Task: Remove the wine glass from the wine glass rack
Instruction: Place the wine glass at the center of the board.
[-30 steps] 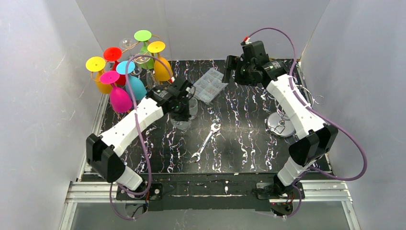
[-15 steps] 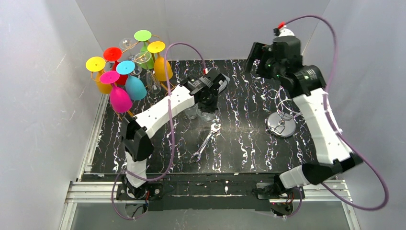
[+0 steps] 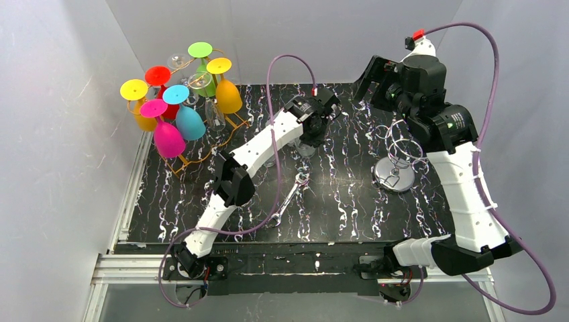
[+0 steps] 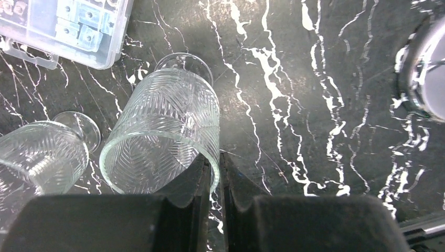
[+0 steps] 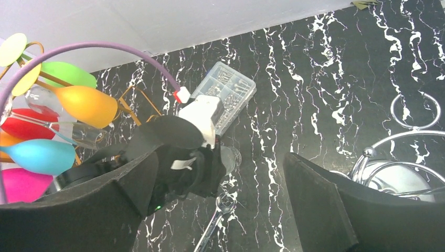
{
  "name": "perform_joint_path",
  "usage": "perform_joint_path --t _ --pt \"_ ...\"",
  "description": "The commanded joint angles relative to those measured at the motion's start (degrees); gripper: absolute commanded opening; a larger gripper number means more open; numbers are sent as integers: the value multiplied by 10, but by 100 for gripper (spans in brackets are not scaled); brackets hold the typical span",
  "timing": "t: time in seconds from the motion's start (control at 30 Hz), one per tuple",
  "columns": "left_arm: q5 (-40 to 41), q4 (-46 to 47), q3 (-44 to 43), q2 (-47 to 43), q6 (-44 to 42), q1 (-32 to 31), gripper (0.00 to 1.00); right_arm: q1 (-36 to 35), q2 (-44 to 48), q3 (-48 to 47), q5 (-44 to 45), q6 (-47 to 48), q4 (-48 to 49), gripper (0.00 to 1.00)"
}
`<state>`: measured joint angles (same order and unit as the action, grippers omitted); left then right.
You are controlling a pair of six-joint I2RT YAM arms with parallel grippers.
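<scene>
The clear ribbed wine glass (image 4: 162, 131) is tilted over the far middle of the black marbled tabletop (image 4: 315, 105), well right of the orange wire rack (image 3: 235, 123). My left pincer (image 4: 216, 164) pinches its rim. My right pincer (image 5: 220, 176) is spread wide.

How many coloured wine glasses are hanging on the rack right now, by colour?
Yellow glasses: 2
Red glass: 1
Green glass: 1
Blue glass: 1
Pink glass: 1
Total: 6
</scene>
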<state>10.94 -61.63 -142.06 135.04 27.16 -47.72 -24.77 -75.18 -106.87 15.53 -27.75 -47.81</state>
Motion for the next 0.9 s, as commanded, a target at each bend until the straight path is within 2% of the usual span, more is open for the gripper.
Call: perform_joint_path --t 0.0,0.33,0.53,0.87 --pt "21 -35 -35 10 -23 5 0 1 13 0 13 -2 22 98" --pt "5 -16 -20 28 -36 9 0 1 13 9 7 -2 22 98" --pt "2 -12 -25 27 -46 10 23 1 5 -5 14 9 14 98" --pt "-16 -1 -60 -3 -56 11 44 1 2 -5 -6 3 9 98"
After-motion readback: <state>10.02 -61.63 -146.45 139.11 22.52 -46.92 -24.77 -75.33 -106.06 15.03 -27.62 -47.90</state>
